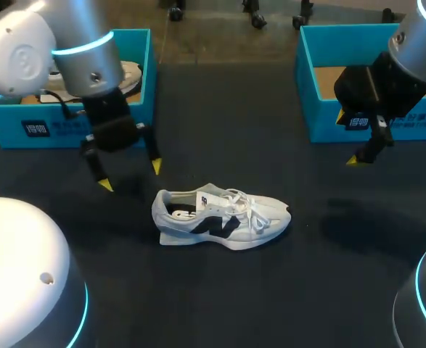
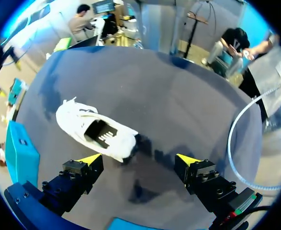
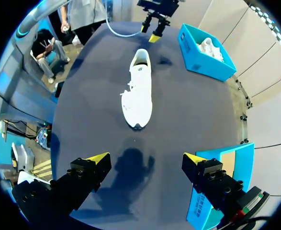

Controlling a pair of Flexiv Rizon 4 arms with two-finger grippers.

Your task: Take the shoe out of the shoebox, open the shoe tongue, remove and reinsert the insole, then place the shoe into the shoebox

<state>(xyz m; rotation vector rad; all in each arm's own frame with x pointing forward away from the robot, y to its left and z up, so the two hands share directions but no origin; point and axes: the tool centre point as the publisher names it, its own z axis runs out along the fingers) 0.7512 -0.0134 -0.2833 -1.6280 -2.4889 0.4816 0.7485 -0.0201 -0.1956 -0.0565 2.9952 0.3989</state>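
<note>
A white sneaker with dark side markings stands upright in the middle of the dark table, toe to the right, with its opening showing a dark insole. My left gripper hangs open just left of and behind the heel, apart from it; in the left wrist view the sneaker lies ahead of the open gripper. My right gripper hovers open at the right, in front of the empty teal shoebox. In the right wrist view the sneaker is well ahead of the gripper.
A second teal shoebox at the back left holds another white shoe; it also shows in the right wrist view as the box. The empty box sits beside my right gripper. My left gripper shows beyond the sneaker.
</note>
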